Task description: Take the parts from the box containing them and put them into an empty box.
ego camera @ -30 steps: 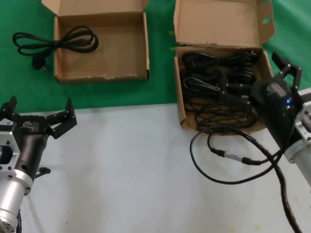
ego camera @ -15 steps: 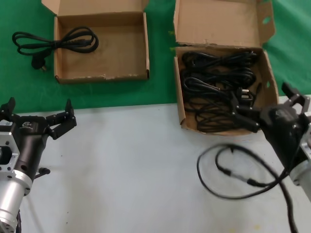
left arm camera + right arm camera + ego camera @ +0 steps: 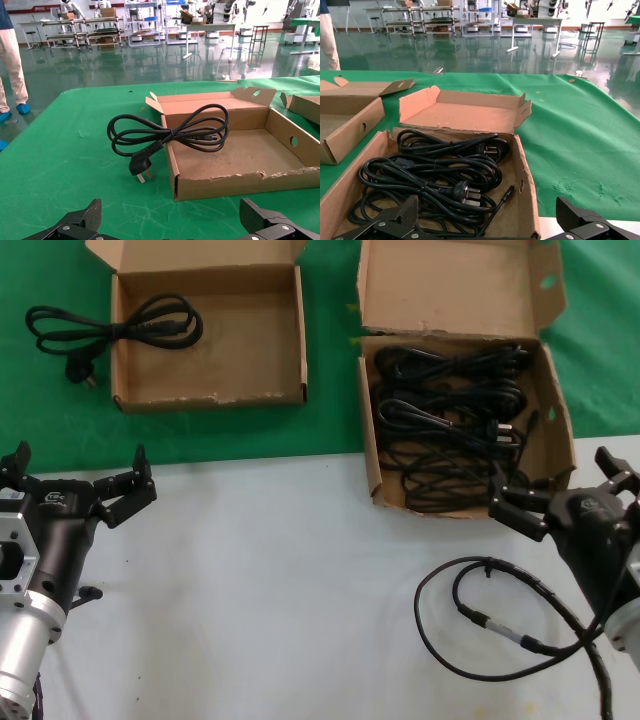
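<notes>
Cords: one thin black looped cord point(image 3: 115, 328) drapes over the wide cardboard box's point(image 3: 210, 390) left wall, well beyond the spread, empty left gripper point(image 3: 75, 485). More coiled cords point(image 3: 445, 420) fill the cut-out box point(image 3: 370, 440) just ahead of the splayed, empty right gripper point(image 3: 560, 495) over the white tabletop point(image 3: 270, 590).

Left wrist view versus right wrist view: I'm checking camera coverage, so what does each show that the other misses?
Only the left wrist view shows the single coiled cord draped over the side wall of the nearly empty box, its plug lying outside on the green cloth. Only the right wrist view shows the inside of the full box with its pile of cords. Both show the green cloth, the workshop floor behind, and their own gripper's open fingertips at the lower edge.
</notes>
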